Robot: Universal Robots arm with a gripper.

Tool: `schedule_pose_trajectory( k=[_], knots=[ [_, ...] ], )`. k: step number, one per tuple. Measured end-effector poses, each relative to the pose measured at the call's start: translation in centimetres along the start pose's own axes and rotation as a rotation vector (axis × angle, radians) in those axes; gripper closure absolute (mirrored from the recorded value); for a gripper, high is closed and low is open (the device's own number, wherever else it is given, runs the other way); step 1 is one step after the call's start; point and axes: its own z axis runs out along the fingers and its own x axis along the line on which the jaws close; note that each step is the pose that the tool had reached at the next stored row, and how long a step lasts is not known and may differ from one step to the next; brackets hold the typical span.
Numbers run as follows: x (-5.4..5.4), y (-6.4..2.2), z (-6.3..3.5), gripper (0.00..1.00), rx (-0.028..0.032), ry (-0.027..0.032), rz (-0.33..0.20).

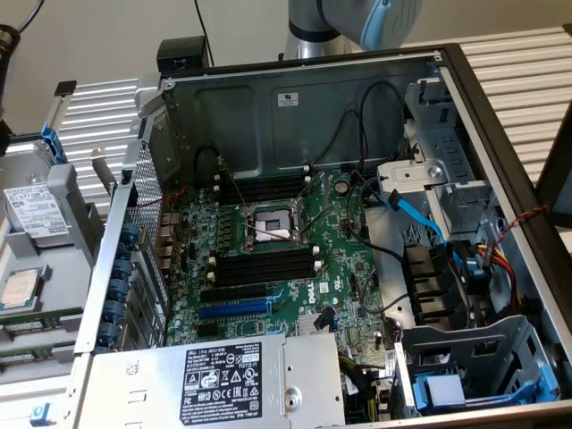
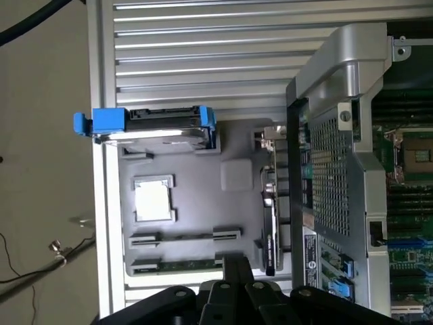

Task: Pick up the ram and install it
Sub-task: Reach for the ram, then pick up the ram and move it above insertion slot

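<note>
The ram is a thin green stick standing on edge in a holder of the grey tray, outside the computer case. The same tray's ram lies at the exterior view's left edge. My gripper hovers over that end of the tray, its black fingers pressed together with nothing between them. Its tip sits well above the end of the ram. On the motherboard, the black memory slots with white end clips stand bare below the processor socket.
The tray also carries a hard drive in a blue caddy and a processor chip. The case's perforated side wall rises beside the tray. Cables, a blue expansion slot and the power supply crowd the case.
</note>
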Motion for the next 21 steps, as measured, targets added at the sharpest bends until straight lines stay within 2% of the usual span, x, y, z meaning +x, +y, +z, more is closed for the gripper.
schedule_pose_trajectory(
  k=[3,6,9,21],
  knots=[
    [1.4,-0.24,-0.04,0.89,-0.0112,0.001,0.0],
    [2.6,-0.47,-0.07,0.89,-0.0175,0.0018,0.0],
    [2.9,-0.56,-0.06,0.89,-0.018,0.0025,0.0],
    [3.0,-0.56,-0.05,0.89,-0.018,0.0034,0.001]
  ],
)
